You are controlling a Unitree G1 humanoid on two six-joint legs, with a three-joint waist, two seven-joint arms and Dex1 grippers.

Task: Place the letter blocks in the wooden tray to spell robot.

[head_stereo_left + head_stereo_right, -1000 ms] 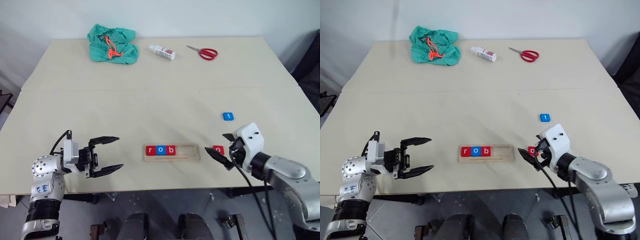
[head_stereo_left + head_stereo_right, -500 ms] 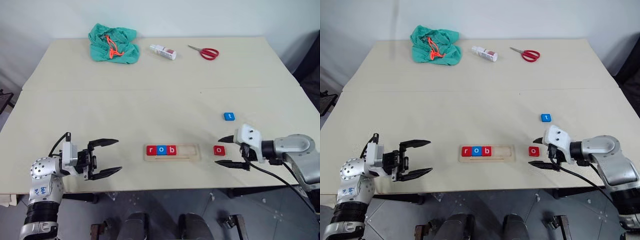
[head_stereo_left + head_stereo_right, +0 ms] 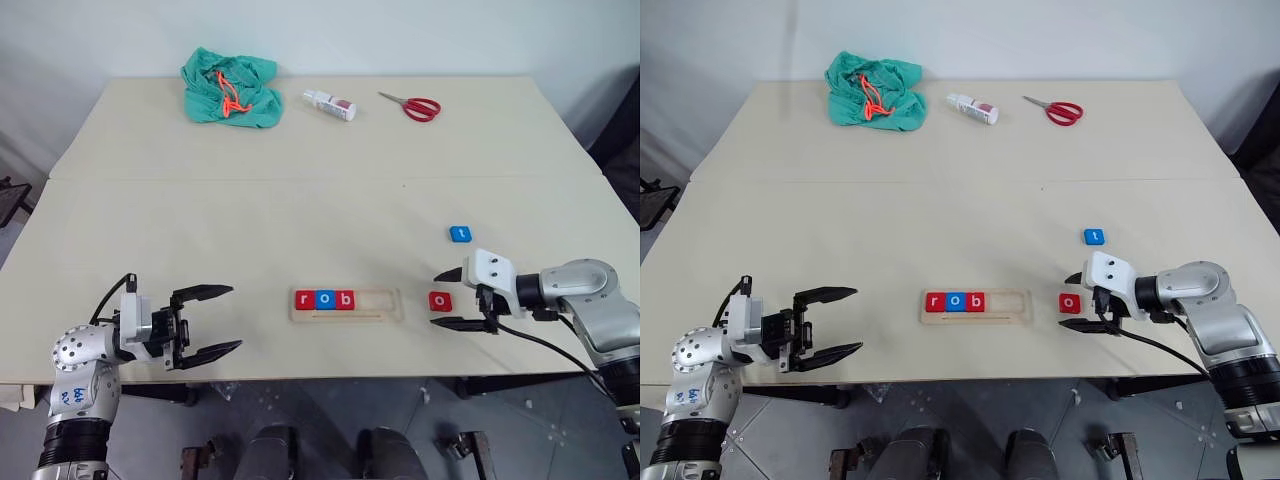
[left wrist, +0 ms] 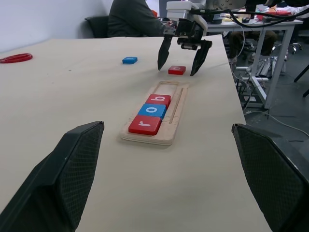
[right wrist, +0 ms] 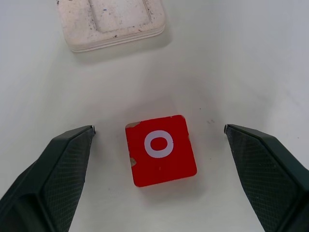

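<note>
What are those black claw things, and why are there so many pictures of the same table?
The claws are a robot's two hands. Two pictures come from cameras in its head, looking down at the pale table. The other two come from a small camera on each wrist.

The robot is spelling "robot" with small flat square letter blocks. The long light-wood tray already holds a red r, a blue o and a red b. A red o block and a blue t block lie on the table.

The right gripper is open with one finger on each side of the red o, not holding it. The left gripper is open and holds nothing.

At the far end lie a green cloth, a small white bottle and red scissors.
</note>
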